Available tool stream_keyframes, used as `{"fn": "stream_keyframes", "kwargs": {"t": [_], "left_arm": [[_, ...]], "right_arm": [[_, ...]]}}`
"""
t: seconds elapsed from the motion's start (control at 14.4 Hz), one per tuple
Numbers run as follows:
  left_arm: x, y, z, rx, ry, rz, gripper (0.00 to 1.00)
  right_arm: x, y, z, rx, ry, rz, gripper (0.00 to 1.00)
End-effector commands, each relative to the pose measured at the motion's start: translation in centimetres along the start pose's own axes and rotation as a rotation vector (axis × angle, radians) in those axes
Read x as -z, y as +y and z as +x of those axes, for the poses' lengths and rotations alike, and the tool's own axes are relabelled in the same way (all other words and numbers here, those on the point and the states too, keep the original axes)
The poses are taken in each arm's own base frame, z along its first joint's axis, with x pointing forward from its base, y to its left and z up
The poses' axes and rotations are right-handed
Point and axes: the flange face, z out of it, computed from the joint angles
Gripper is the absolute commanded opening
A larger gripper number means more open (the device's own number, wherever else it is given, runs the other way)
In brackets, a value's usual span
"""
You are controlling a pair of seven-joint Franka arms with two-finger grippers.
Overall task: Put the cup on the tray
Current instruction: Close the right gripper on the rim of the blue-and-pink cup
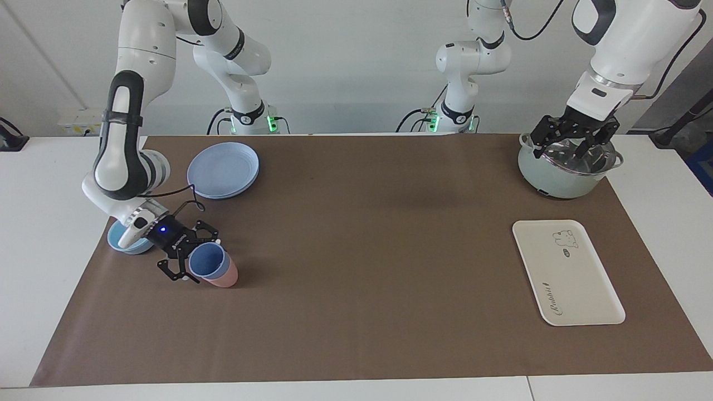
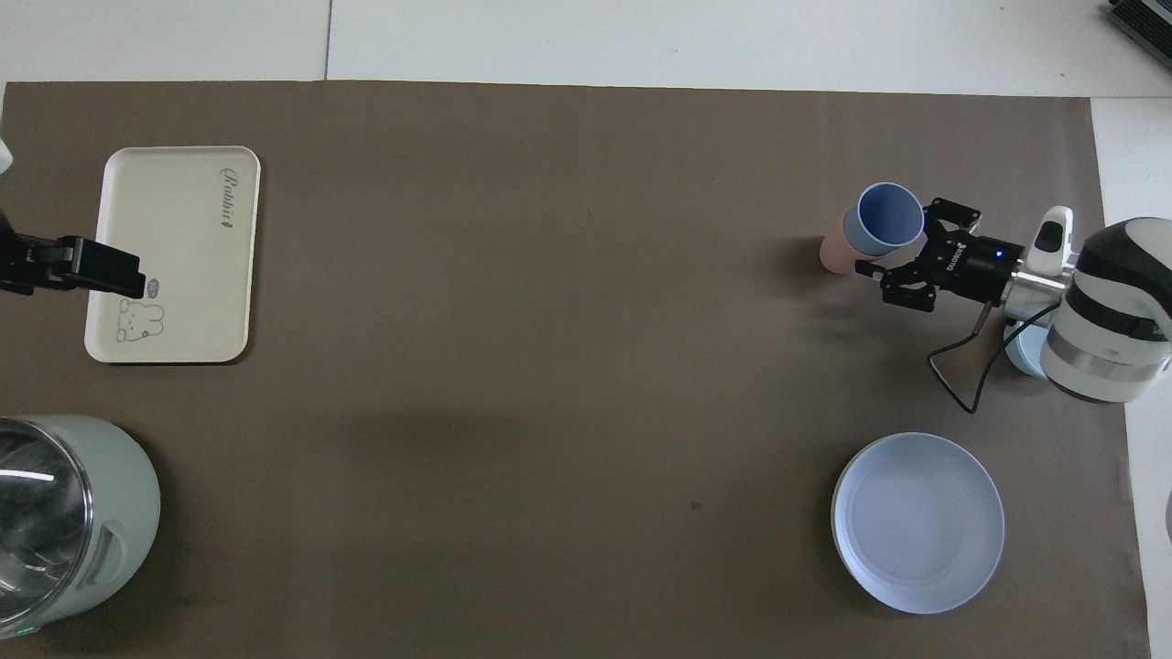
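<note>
The periwinkle-blue cup (image 1: 207, 259) sits in or just over a salmon-pink tumbler (image 1: 225, 277), toward the right arm's end of the table; I cannot tell whether the two touch. It also shows in the overhead view (image 2: 884, 218), with the pink tumbler (image 2: 835, 253) under it. My right gripper (image 1: 205, 262) comes in low from the side and is at the cup (image 2: 899, 240). The cream tray (image 1: 579, 289) with the bear drawing lies bare toward the left arm's end (image 2: 183, 210). My left gripper (image 1: 574, 146) waits open, raised over the table.
A pale green pot (image 1: 557, 181) stands nearer to the robots than the tray (image 2: 119, 494). A round blue plate (image 1: 223, 170) lies nearer to the robots than the cups (image 2: 917, 522). A light-blue bowl (image 1: 120, 240) sits under the right wrist.
</note>
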Motion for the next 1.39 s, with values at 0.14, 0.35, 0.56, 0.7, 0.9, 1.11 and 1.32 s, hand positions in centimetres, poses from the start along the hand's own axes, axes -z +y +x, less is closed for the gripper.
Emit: {"fn": "stream_keyframes", "kwargs": {"t": [0.14,0.35,0.56,0.7,0.9,1.11,1.32], "left_arm": [[0.2,-0.1,-0.8,0.011,0.002,-0.005,1.0],[0.2,-0.1,-0.8,0.012,0.002,-0.005,1.0],[0.2,-0.1,-0.8,0.012,0.002,-0.005,1.0],[0.2,-0.1,-0.8,0.011,0.003,-0.005,1.0],[0.2,-0.1,-0.8,0.012,0.002,-0.005,1.0],[0.2,-0.1,-0.8,0.011,0.002,-0.005,1.0],[0.2,-0.1,-0.8,0.012,0.002,-0.005,1.0]], "right_arm": [[-0.3,-1.2,-0.3,0.022,0.004,-0.02,1.0],[-0.8,-1.4,-0.1,0.012,0.023,-0.028,1.0],[-1.6,-2.0,-0.1,0.017,0.025,-0.044,1.0],[-1.7,-1.9,-0.1,0.015,0.027,-0.047,1.0],[-1.6,-1.7,0.3,0.023,0.029,-0.054,0.52],[-1.4,-1.5,0.4,0.015,0.02,-0.07,0.0],[-1.7,-1.4,3.8,-0.017,0.022,-0.098,0.0]]}}
